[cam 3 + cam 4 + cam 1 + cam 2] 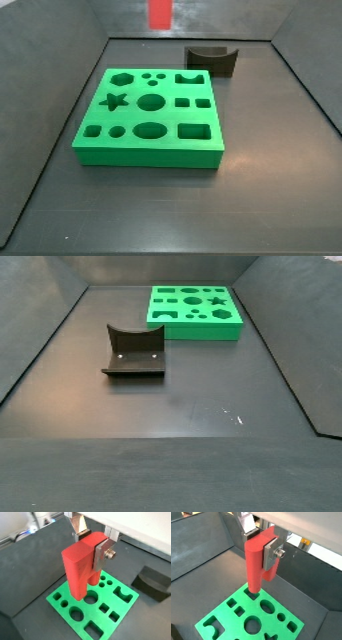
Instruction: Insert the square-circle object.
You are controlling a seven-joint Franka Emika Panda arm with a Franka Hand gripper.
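One gripper (93, 548), silver plates clenched on the tall bright-red square-circle peg (81, 569), held upright above the green plastic board with shaped holes (93, 609) | wrist views show the grasp; a side view shows only the peg's tip (160, 13) | dark grey notched block (134, 352) rests apart on the table (201, 406).

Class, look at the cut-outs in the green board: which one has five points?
The star-shaped hole in the green board. The other holes are round, oval, square, hexagonal or notched. The gripper holds the red peg above the board.
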